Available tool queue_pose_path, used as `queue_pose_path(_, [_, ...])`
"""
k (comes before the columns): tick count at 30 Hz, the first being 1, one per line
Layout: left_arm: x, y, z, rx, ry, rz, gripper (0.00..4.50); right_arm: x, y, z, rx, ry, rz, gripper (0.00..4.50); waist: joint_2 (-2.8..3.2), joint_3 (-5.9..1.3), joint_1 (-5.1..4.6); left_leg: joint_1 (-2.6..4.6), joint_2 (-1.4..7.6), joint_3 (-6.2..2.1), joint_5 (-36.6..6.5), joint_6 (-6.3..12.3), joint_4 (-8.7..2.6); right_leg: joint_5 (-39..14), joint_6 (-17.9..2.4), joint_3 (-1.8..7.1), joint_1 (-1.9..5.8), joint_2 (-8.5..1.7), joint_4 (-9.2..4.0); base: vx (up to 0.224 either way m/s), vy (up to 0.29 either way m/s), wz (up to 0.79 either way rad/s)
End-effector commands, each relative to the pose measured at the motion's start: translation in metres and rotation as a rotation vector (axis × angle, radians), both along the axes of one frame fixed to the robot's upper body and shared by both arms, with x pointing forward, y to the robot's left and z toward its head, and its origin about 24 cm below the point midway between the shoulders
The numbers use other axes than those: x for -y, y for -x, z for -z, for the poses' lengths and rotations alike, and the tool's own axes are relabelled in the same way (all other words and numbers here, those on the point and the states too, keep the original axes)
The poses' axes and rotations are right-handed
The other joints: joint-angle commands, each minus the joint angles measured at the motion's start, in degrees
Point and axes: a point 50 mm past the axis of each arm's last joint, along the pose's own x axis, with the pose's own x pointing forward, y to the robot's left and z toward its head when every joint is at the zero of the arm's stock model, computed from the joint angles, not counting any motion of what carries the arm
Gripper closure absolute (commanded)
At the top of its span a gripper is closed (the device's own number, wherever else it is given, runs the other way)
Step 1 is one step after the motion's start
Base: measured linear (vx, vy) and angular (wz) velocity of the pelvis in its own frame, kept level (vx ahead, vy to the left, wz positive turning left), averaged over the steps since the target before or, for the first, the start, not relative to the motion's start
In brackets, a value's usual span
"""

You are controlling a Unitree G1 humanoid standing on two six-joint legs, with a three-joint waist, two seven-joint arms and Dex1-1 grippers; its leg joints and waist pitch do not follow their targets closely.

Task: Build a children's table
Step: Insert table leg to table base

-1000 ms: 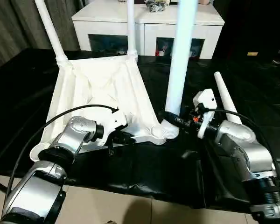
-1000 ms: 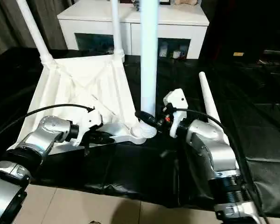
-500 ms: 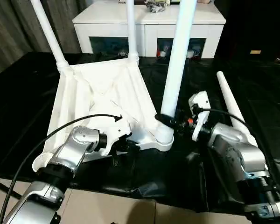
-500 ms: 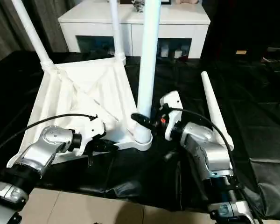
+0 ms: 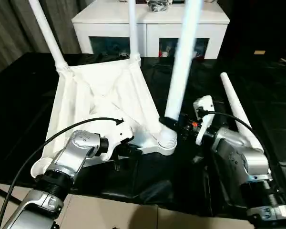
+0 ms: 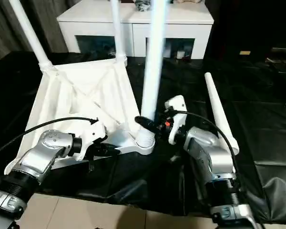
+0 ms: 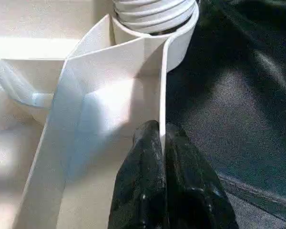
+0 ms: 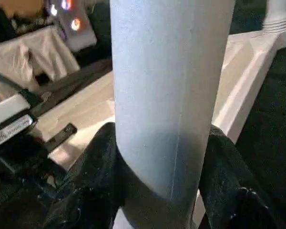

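Right gripper clasps the third leg just above the near corner socket, probably to seat it. Upside-down tabletop lies on the black cloth; left gripper, closed, pinches its rim to steady it. A spare leg lies beside.

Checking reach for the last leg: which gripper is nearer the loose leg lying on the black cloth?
Right. The right gripper is close beside the loose leg; the left gripper is across the tabletop.
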Motion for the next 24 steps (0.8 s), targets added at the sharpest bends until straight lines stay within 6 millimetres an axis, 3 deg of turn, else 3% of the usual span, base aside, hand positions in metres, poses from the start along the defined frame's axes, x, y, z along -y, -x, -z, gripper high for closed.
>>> queue_pose_path(1, [0.0,0.006,0.012,-0.063,0.019,-0.022,4.5,0.0,0.008,0.019,-0.054,-0.004,0.024,2.68,-0.49,-3.27,-0.02,1.07,4.77,-1.86,-8.26,3.42,-4.59,-1.58,-15.65,2.49,1.98,-4.84,-3.72,0.0,0.0,0.0])
queue_pose_path(4, [0.0,0.005,0.011,-0.059,0.02,-0.031,4.5,-0.001,0.013,0.026,-0.048,-0.009,0.036,2.68,-0.67,-3.31,-0.05,1.09,4.8,-1.87,-8.49,3.34,-4.7,-1.17,-15.72,2.46,2.07,-4.81,-3.78,0.0,0.0,0.0])
queue_pose_path(6, [-0.001,0.003,0.01,-0.056,0.023,-0.039,4.5,-0.001,0.018,0.032,-0.034,0.003,0.043,2.68,-0.04,-3.25,-0.03,1.13,4.85,-1.97,-9.81,2.79,-4.83,-1.63,-15.57,2.45,2.01,-4.83,-3.88,0.0,0.0,0.0])
queue_pose_path(10, [-0.002,0.0,0.008,-0.049,0.024,-0.052,4.5,-0.002,0.025,0.037,0.003,0.041,0.046,2.68,0.05,-3.23,-0.31,1.29,4.85,-2.09,-12.75,1.67,-5.26,-2.81,-15.22,2.39,2.13,-4.76,-4.19,0.0,0.0,0.0])
queue_pose_path(11, [-0.002,-0.001,0.008,-0.045,0.023,-0.057,4.5,-0.003,0.027,0.037,0.023,0.06,0.045,2.68,0.6,-3.26,-0.3,1.28,4.84,-2.19,-13.09,1.42,-5.34,-3.09,-15.1,2.37,2.14,-4.81,-4.17,0.0,0.0,0.0])
queue_pose_path(13, [-0.002,-0.003,0.006,-0.037,0.025,-0.069,4.5,-0.002,0.032,0.037,0.059,0.082,0.062,2.68,0.23,-3.15,-0.54,1.24,4.84,-2.19,-14.19,1.07,-5.5,-3.54,-14.74,2.38,2.15,-4.76,-4.39,0.0,0.0,0.0])
queue_pose_path(18, [-0.002,-0.005,0.005,-0.035,0.026,-0.073,4.5,-0.002,0.04,0.038,0.074,0.102,0.065,2.68,0.4,-3.38,-0.47,1.13,4.83,-2.19,-12.59,2.64,-5.37,-1.36,-14.73,2.36,2.28,-4.84,-4.33,0.0,0.0,0.0])
queue_pose_path(20, [-0.002,-0.005,0.005,-0.034,0.025,-0.071,4.5,-0.007,0.04,0.038,0.07,0.125,0.032,2.68,-0.18,-3.26,-0.51,1.11,4.91,-2.19,-13.07,2.85,-5.53,-2.8,-14.46,2.36,2.25,-4.83,-4.5,0.0,0.0,0.0])
queue_pose_path(21, [-0.002,-0.005,0.004,-0.034,0.024,-0.07,4.5,-0.009,0.04,0.039,0.069,0.137,0.017,2.68,0.15,-3.23,-0.53,1.11,4.9,-2.25,-13.37,2.73,-5.58,-3.93,-14.38,2.36,2.2,-4.87,-4.5,0.0,0.0,0.0])
queue_pose_path(24, [-0.003,-0.003,0.005,-0.035,0.02,-0.062,4.5,-0.017,0.037,0.039,0.048,0.184,-0.047,2.68,-0.45,-3.04,-0.78,1.16,4.89,-2.19,-14.41,2.3,-5.71,-7.24,-14.01,2.43,2.01,-4.83,-4.81,0.0,0.0,0.0])
